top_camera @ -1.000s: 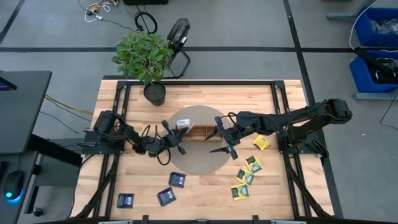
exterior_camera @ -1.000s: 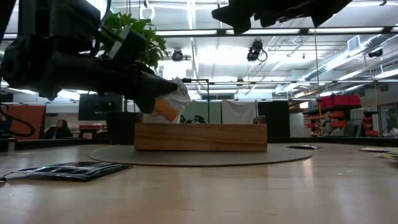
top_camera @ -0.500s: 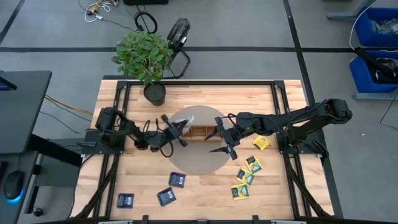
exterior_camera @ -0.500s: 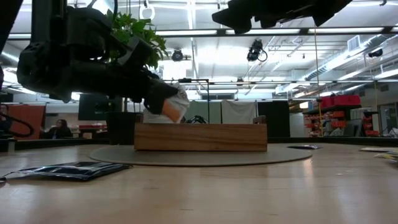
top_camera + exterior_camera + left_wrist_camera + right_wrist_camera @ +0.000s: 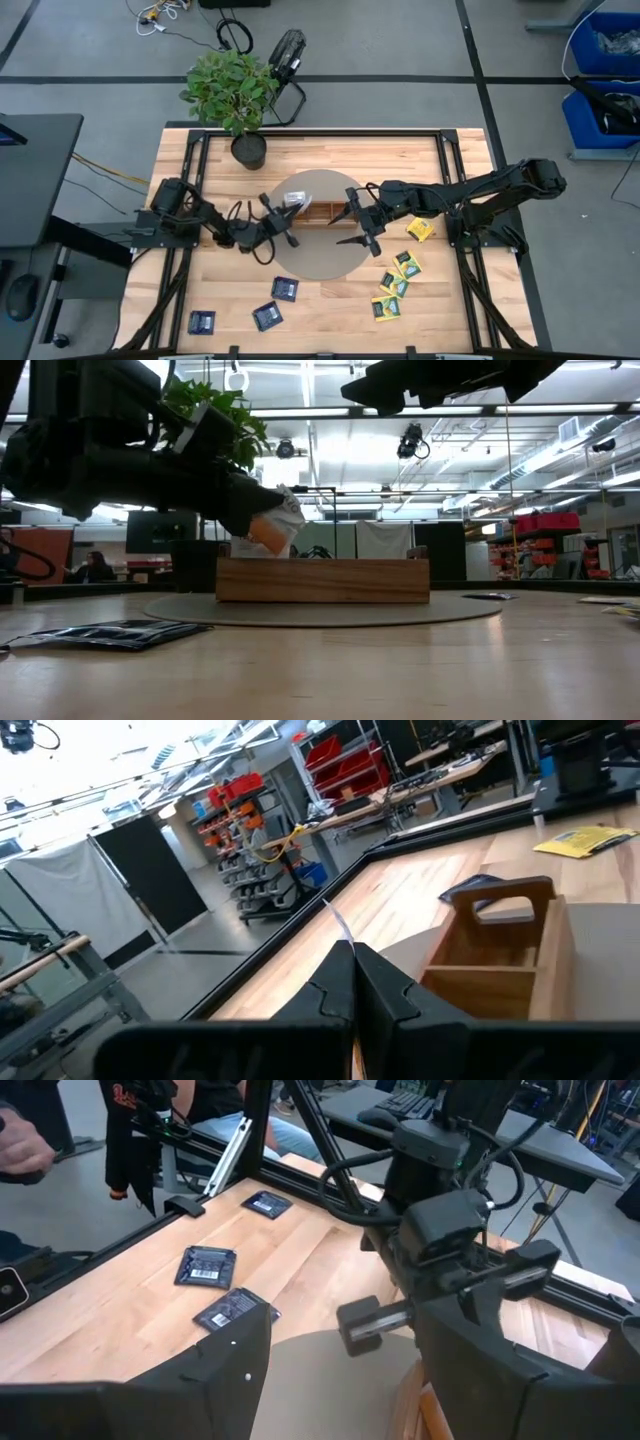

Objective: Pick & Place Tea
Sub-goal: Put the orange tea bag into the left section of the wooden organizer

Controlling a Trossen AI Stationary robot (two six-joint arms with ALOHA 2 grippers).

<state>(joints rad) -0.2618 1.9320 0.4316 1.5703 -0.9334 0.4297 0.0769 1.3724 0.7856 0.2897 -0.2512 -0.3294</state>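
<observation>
Tea is what the left gripper (image 5: 284, 217) is clamped on: one packet (image 5: 293, 199), orange and white, pinched by an edge over the left end of the wooden tray (image 5: 318, 210). From the high view that tray sits on a round grey mat (image 5: 320, 260), and gripping the packet edge-on probably lets it slide upright into a narrow compartment. The right gripper (image 5: 352, 223) waits at the tray's right end, fingers spread apart and holding nothing, likely keeping clear. Nearer the front edge than the tray, dark blue packets (image 5: 268, 315) lie to its left and yellow-green packets (image 5: 394, 286) to its right, each colour within reach of one arm.

The low view shows the packet (image 5: 272, 525) hanging tilted from the left gripper (image 5: 262, 510), its lower corner just above the tray's (image 5: 322, 580) left end; whether it touches the rim is unclear. A dark blue packet (image 5: 110, 633) lies flat in front of the tray.

Seen from the left wrist, the two fingers (image 5: 350, 985) are pressed together with a thin white edge between them, pointing toward the tray (image 5: 500, 955).

The right wrist view looks past wide-set fingers (image 5: 235, 1370) across the mat to the left arm, with dark blue packets (image 5: 207, 1265) beyond.
</observation>
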